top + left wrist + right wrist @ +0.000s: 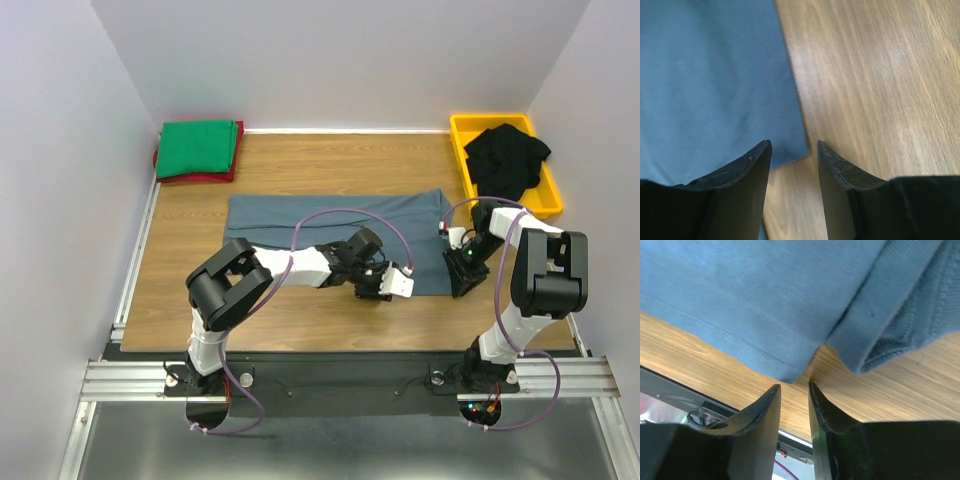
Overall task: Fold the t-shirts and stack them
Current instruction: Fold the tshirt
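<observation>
Fingers (747,172) on the left gripper (794,150) are parted by a modest gap and holding nothing. One tip is over cloth, the other over bare table (880,75), and a near corner of the slate blue-grey t-shirt (705,75) pokes in between them. Over to the right gripper (795,390): its fingers (762,412) are open too, a narrower slot and empty, lined up on a hem corner right beside a folded-over sleeve edge. Whether either pair actually touches the fabric cannot be told.

From above, that shirt lies spread flat mid-table, with both grippers along its near edge toward the right end. The green t-shirt (198,148) sits folded on the red t-shirt (185,178) in the far-left corner. The black t-shirts (508,155) are heaped in the yellow bin (462,135), far right.

This looks like the pinch before a fold. To do it well, each side should bite just inside the stitched hem and catch every layer. Both should close together, then lift evenly so the cloth stays taut and the fold lands square.
</observation>
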{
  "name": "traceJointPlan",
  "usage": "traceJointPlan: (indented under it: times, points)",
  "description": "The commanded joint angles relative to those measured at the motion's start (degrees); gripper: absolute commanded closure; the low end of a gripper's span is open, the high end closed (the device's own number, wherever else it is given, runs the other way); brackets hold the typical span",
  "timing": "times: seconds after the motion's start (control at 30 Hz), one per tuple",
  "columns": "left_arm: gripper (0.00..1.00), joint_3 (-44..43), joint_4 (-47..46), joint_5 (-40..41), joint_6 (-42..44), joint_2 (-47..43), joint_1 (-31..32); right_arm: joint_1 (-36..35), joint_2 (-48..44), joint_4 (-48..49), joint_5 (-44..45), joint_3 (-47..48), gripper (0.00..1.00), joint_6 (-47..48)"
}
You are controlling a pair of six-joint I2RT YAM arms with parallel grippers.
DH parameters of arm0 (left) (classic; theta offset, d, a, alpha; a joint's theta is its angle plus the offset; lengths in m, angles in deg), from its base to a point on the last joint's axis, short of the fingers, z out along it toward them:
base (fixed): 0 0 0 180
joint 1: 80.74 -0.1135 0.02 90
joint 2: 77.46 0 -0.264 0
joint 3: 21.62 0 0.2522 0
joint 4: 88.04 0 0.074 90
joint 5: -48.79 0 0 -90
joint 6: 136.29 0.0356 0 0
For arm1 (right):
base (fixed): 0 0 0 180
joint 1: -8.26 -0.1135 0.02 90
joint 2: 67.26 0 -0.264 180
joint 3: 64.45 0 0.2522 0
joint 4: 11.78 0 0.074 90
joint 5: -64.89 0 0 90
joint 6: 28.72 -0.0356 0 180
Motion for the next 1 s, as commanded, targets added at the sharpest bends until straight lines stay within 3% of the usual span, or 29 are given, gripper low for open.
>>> traceJointPlan:
  times: [0.0,0.13,0.17,0.2,0.37,0.47,0.6,0.77,0.97]
  points:
    - [0.48,-2.0,-0.7,-0.6,2.3,1.0,0.7,-0.7,1.5,2.8,-4.8,0.8,0.64,1.0]
    - [0.52,-3.8,1.6,-0.8,2.9,3.6,0.8,-0.8,2.6,2.9,-4.2,0.7,0.64,1.3]
    - [0.59,-4.5,2.7,-0.6,3.1,4.7,0.8,-1.1,3.7,3.5,-4.1,0.1,0.76,1.5]
    - [0.61,-4.5,2.7,-0.6,3.1,4.7,0.8,-1.1,3.7,3.6,-3.9,0.1,0.76,1.5]
    - [0.73,-4.6,3.7,-1.3,3.3,4.7,0.8,-1.1,2.4,3.7,-3.1,-0.5,0.99,1.8]
    - [0.81,-5.0,4.5,-1.4,3.4,4.6,0.8,-1.1,-0.5,3.1,-3.2,-0.5,1.0,1.9]
    - [1.0,-5.7,4.9,-2.3,2.5,2.5,0.1,-1.1,-6.0,1.7,-3.9,0.2,0.99,2.4]
    - [1.0,-8.4,7.0,-4.6,0.1,-0.5,-2.4,-1.1,-12.0,0.4,-5.5,4.0,0.99,1.8]
    - [1.0,-15.6,7.9,-7.1,-2.7,-0.5,-7.5,-1.1,-10.5,0.5,-8.2,13.5,0.99,-0.2]
